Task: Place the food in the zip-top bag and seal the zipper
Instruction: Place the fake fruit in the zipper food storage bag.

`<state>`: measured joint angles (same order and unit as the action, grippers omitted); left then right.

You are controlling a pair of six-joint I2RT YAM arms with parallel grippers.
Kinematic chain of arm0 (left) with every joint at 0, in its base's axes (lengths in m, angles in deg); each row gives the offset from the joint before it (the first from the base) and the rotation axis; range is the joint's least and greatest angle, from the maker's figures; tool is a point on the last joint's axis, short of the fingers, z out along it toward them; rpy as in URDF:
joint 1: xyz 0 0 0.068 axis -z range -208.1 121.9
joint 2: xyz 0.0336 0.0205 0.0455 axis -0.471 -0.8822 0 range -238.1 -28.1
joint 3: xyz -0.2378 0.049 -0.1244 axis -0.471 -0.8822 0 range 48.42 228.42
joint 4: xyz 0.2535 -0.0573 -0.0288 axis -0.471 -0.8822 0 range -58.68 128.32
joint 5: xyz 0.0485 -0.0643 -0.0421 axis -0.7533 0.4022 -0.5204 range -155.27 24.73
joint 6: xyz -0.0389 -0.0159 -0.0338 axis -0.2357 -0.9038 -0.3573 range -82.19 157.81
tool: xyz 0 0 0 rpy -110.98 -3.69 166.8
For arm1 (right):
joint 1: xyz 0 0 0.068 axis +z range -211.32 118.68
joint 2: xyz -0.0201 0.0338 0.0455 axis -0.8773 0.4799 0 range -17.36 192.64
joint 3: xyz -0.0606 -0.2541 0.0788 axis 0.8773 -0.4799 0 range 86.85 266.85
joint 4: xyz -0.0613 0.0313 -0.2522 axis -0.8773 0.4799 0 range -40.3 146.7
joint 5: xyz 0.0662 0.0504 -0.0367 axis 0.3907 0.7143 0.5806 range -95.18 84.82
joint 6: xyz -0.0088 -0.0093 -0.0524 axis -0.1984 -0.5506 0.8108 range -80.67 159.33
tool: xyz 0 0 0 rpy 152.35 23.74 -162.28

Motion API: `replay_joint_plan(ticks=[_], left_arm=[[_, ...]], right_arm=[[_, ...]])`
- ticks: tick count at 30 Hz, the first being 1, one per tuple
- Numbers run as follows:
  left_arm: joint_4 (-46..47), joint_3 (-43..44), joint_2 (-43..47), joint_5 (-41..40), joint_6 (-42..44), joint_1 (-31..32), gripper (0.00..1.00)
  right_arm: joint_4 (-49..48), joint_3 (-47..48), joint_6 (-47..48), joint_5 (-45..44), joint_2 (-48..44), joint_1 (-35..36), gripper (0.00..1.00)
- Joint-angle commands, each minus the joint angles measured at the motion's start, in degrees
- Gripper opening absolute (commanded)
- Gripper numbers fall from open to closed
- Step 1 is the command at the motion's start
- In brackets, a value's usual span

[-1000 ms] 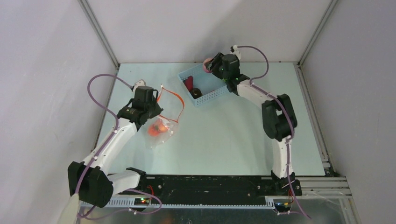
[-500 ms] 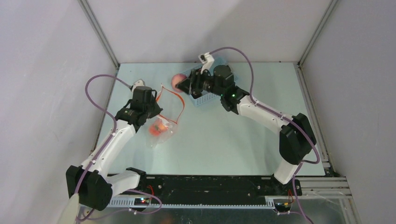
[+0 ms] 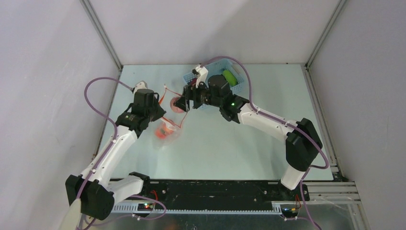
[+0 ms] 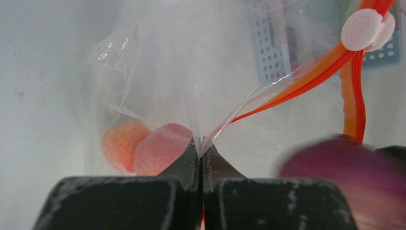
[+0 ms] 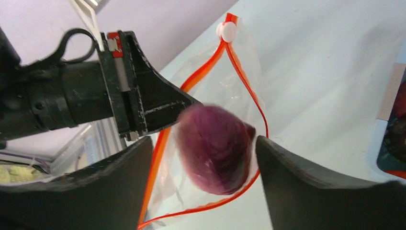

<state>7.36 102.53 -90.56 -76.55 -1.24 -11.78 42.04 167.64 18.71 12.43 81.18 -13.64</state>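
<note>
Left tool (image 4: 201, 158) pinched shut on the bag (image 4: 158, 72) wall, holding it up from the tabletop (image 3: 230, 143) so the mouth gapes. Two peach fruits (image 4: 143, 146) lie inside.

Right tool (image 5: 205, 143) spread, purple fruit (image 5: 215, 148) blurred between its fingers above the red zipper (image 4: 306, 82) loop. Only its wrist view shows the gaps.

Overhead shows the basket (image 3: 239, 88) beyond, green piece (image 3: 230, 76) inside.

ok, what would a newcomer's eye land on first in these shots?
A blurred purple toy fruit sits between the spread fingers of the right gripper, at the open mouth of the zip-top bag. The left gripper is pinched shut on the bag's clear film, holding the mouth and its red-orange zipper up. Two peach-pink pieces already lie inside.
</note>
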Motion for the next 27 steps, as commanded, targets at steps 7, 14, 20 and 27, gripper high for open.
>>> replay_joint_plan(ticks=[7,14,20,27], left_arm=[[1.6,0.2,0.4,1.0,-0.4,-0.4,0.0],[1.5,0.2,-0.6,0.1,-0.1,-0.4,0.0],[1.5,0.1,-0.8,-1.0,0.5,-0.5,0.0],[1.6,-0.2,-1.3,-2.0,0.6,-0.6,0.0]], right_arm=[[1.4,3.4,3.2,1.4,-0.3,-0.4,0.99],[1.9,5.1,1.6,-2.3,1.0,-5.9,1.0],[16.7,18.3,6.3,-14.4,10.8,-13.4,0.99],[33.9,44.3,19.0,-27.5,29.3,-16.7,1.0]])
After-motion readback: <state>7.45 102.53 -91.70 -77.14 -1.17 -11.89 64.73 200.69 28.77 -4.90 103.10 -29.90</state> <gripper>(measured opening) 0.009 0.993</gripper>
